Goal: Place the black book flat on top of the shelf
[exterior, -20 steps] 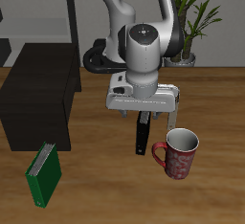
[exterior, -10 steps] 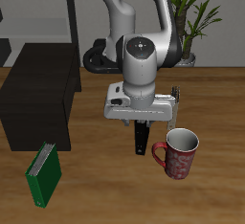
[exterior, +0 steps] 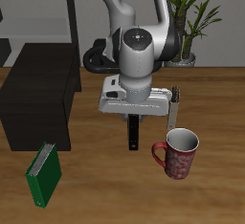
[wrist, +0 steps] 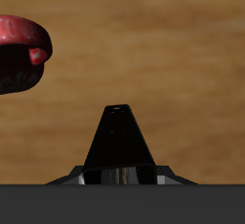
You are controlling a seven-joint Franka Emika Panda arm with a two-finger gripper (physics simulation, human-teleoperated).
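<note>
Gripper [exterior: 135,119]: closed on the black book [exterior: 134,134], which hangs upright below it, above the wooden table [exterior: 105,185]. Red mug [exterior: 177,153]: standing on the table just beside the book, apart from it. Shelf [exterior: 36,92]: black-brown cabinet at the table's edge, flat top bare. Green book [exterior: 42,175]: upright, nearer the front edge, beside the shelf. Potted plant [exterior: 196,17]: behind the arm.

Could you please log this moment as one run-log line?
phase: carry | gripper: shut on black book | book: upright, beside mug | shelf: top bare
</note>
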